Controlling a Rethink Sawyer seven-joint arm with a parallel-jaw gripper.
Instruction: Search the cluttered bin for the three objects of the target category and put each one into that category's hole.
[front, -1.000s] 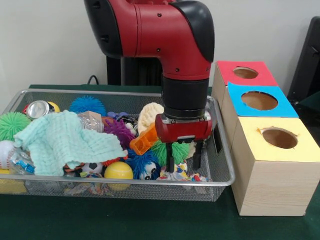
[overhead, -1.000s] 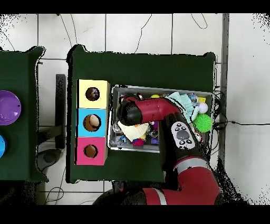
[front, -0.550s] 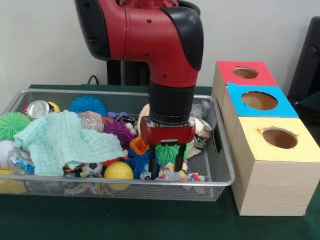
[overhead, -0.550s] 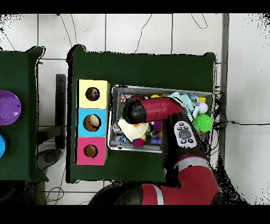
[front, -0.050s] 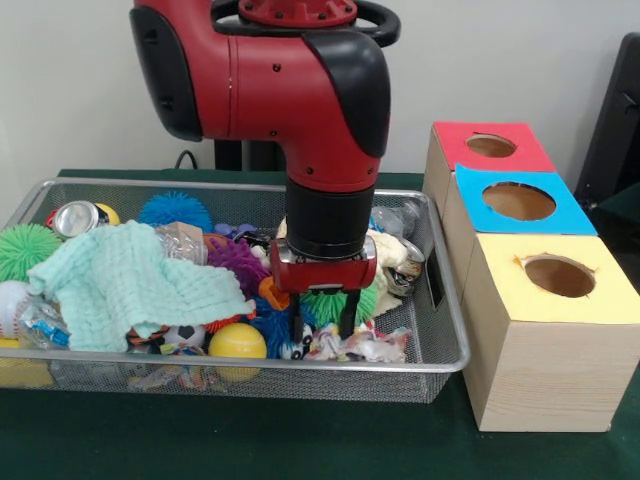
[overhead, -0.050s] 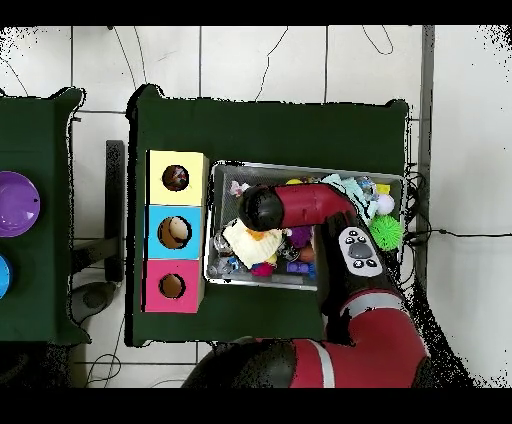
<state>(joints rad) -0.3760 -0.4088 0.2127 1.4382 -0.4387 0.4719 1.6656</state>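
my gripper (front, -0.050s: 321, 327) hangs low in the wire mesh bin (front, -0.050s: 440, 365), over the clutter at its front edge, its two black fingers (front, -0.050s: 297, 330) parted with nothing between them that i can make out. the tips sit just above a crumpled multicoloured wrapper (front, -0.050s: 355, 345) and beside a fuzzy green ball (front, -0.050s: 335, 303) and a fuzzy blue ball (front, -0.050s: 272, 325). which category i am hunting i cannot tell, so i cannot name the target.

from above, the yellow-topped box hole (overhead, -0.050s: 176, 178) and the blue-topped box hole (overhead, -0.050s: 173, 232) each seem to show something inside, the red-topped box hole (overhead, -0.050s: 171, 286) looks dark; what lies in them is too small to read. the bin is still packed: a mint green cloth (front, -0.050s: 125, 280), a yellow ball (front, -0.050s: 237, 343), a crushed silver can (front, -0.050s: 76, 217). i judge the search is mid-way at best, with no grasp made here yet.
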